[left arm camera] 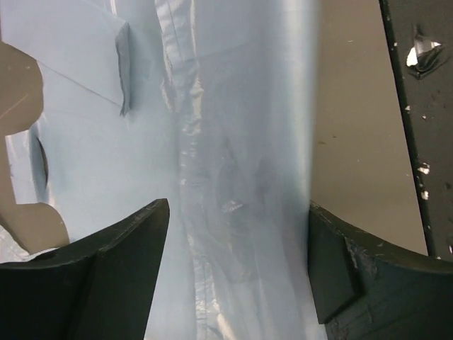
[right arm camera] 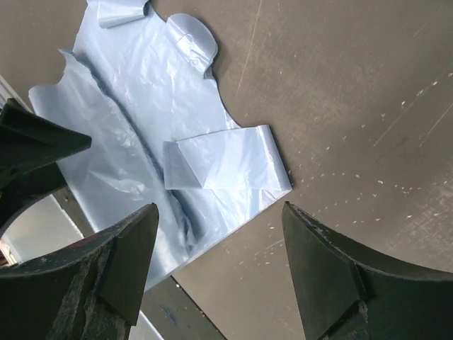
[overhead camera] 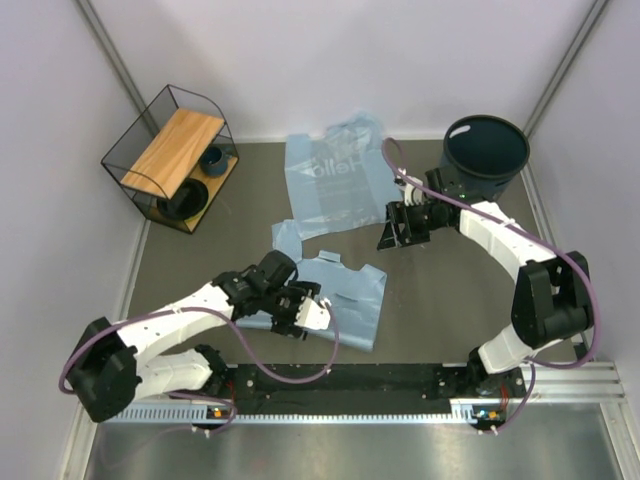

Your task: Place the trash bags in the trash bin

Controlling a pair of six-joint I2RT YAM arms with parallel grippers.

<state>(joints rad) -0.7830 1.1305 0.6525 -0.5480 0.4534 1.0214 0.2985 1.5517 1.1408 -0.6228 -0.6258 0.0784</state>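
Thin, crinkly pale-blue trash bags (overhead camera: 345,290) lie spread at table centre (one toward six o'clock, one toward twelve). Left gripper (overhead camera: 303,312) straddles the near sheet, jaws wide, clamping nothing. Right gripper (overhead camera: 400,228) gapes empty; trash bin (overhead camera: 480,175) at two o'clock.

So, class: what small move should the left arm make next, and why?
Probably lower the left gripper and close its fingers on the crinkled ridge of the near trash bag: the fingers stand open either side of that ridge, and the bag lies on the table, not in the trash bin.
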